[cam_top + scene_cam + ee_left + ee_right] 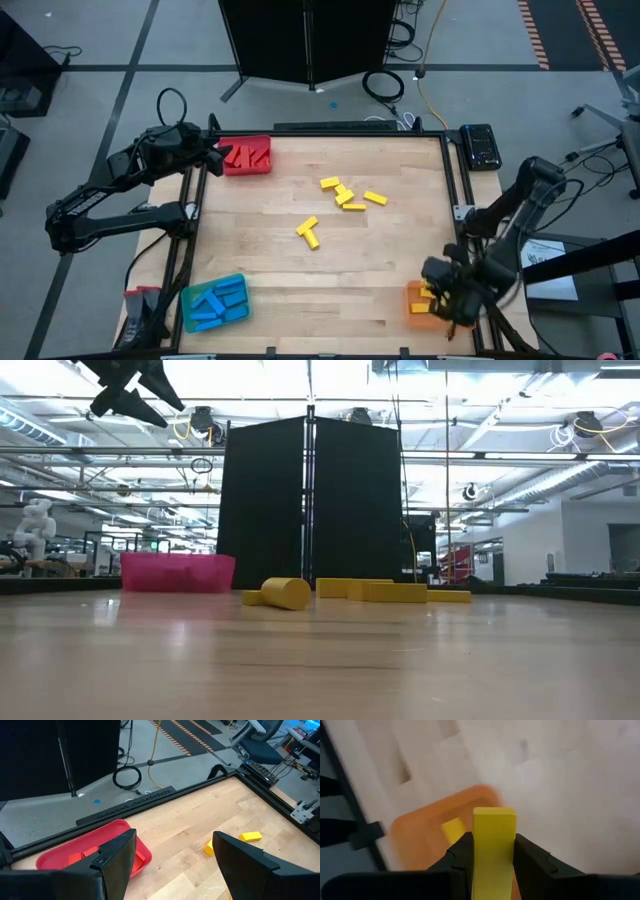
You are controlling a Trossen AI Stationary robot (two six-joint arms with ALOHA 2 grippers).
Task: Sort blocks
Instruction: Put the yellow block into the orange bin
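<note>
My right gripper (pixel 493 851) is clamped on one yellow block (pixel 493 852). The block's long axis runs straight out between my fingers, its free end projecting past the tips. I hold it above the orange tray (pixel 421 300) at the table's 5 o'clock corner. One yellow block (pixel 452 829) already lies in that tray.

My left gripper (pixel 175 862) waits with jaws wide and empty over the red tray (pixel 246 157) at 11 o'clock, which holds red blocks (pixel 243 155). The blue tray (pixel 213 303) at 7 o'clock holds blue blocks (pixel 217 300).

Loose yellow blocks (pixel 345 195) lie near the centre of the wooden table (pixel 330 255), at mixed angles. Beyond the 12 o'clock edge stands a black panel (pixel 308 505).
</note>
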